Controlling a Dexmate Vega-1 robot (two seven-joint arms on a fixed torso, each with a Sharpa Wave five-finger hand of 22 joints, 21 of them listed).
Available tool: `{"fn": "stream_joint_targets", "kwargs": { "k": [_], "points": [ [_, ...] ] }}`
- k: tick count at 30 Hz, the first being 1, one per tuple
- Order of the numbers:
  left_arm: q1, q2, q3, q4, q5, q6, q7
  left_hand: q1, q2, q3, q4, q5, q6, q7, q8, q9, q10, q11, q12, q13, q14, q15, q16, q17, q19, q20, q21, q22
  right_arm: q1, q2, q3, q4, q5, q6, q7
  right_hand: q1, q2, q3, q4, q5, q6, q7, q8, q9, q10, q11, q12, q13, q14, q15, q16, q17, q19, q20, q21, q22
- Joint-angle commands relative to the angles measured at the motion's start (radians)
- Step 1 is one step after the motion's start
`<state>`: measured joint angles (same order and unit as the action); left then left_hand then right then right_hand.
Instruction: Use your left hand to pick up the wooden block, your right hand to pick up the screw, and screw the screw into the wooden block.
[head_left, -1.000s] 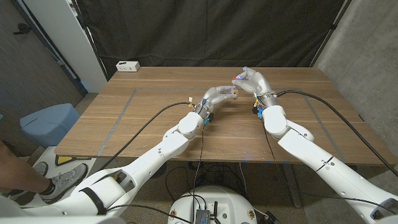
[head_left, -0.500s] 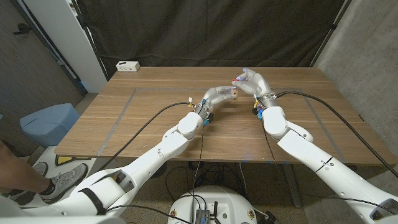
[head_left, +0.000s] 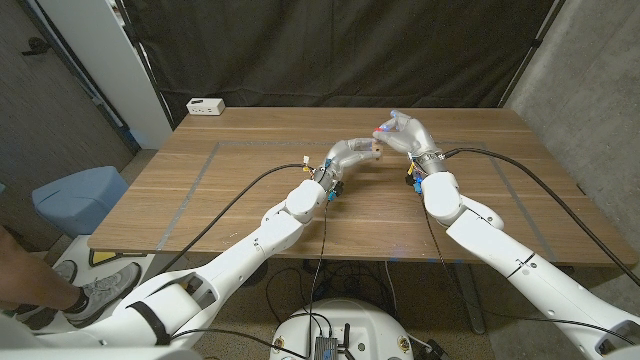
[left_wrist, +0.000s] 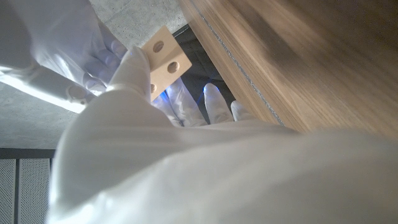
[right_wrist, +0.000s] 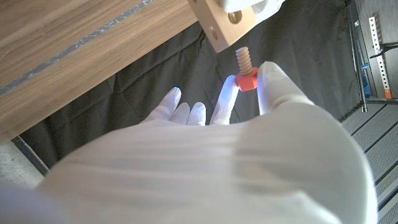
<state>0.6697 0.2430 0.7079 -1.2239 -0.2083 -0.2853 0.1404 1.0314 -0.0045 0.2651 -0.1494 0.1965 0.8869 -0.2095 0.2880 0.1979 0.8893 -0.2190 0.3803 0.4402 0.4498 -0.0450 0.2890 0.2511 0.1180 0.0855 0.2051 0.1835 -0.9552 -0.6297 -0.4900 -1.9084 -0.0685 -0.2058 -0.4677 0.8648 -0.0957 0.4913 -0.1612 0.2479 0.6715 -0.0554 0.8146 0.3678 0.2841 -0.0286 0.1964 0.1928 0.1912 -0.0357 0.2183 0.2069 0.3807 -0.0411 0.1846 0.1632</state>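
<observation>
My left hand (head_left: 352, 152) holds the pale wooden block (head_left: 375, 151) above the far middle of the table; the block (left_wrist: 163, 55), with round holes in its face, sits between my fingers. My right hand (head_left: 408, 132) pinches the screw (head_left: 380, 130), which has a red head and a tan threaded shaft. In the right wrist view the screw (right_wrist: 245, 70) points its shaft tip at a hole in the block (right_wrist: 225, 22), a small gap still between them. The two hands stand close together, right hand just beyond and beside the block.
A white power strip (head_left: 205, 105) lies at the table's far left corner. Tape lines (head_left: 205, 165) mark the wooden table (head_left: 250, 200). Black cables run along both arms. A blue bin (head_left: 75, 195) and a person's shoe (head_left: 95, 285) are on the floor at left.
</observation>
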Motion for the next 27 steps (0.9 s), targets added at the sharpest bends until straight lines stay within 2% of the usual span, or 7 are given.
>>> {"fn": "stream_joint_targets", "kwargs": {
  "k": [1,27],
  "points": [
    [-0.006,-0.004,0.002,0.01,-0.001,-0.001,-0.005,-0.026,0.05,-0.002,0.005,0.004,0.062,0.0,0.006,0.011,0.017,-0.003,0.005,0.122,0.01,-0.115,0.004,0.002,0.004,0.007,0.008,0.004,-0.001,-0.001,-0.001,0.007,0.002,-0.001,0.004,0.004,0.009,-0.002,0.0,0.007,0.005,-0.005,0.006,0.002,0.008,-0.007,-0.001,0.005,0.011,-0.02,-0.004,0.004,0.007,-0.019,0.001,0.002],
    [-0.024,-0.014,0.008,0.037,-0.009,0.0,-0.022,-0.025,0.051,-0.002,0.004,0.004,0.065,-0.002,0.006,0.011,0.021,-0.003,0.003,0.125,0.01,-0.114,0.002,0.0,0.003,0.008,0.008,0.004,0.003,-0.002,-0.001,0.017,0.012,-0.006,0.006,0.002,0.012,-0.003,0.002,0.009,0.005,-0.004,0.012,-0.001,0.01,0.0,0.0,0.005,0.01,-0.02,-0.004,0.006,0.007,-0.017,0.001,0.002]
  ]
}}
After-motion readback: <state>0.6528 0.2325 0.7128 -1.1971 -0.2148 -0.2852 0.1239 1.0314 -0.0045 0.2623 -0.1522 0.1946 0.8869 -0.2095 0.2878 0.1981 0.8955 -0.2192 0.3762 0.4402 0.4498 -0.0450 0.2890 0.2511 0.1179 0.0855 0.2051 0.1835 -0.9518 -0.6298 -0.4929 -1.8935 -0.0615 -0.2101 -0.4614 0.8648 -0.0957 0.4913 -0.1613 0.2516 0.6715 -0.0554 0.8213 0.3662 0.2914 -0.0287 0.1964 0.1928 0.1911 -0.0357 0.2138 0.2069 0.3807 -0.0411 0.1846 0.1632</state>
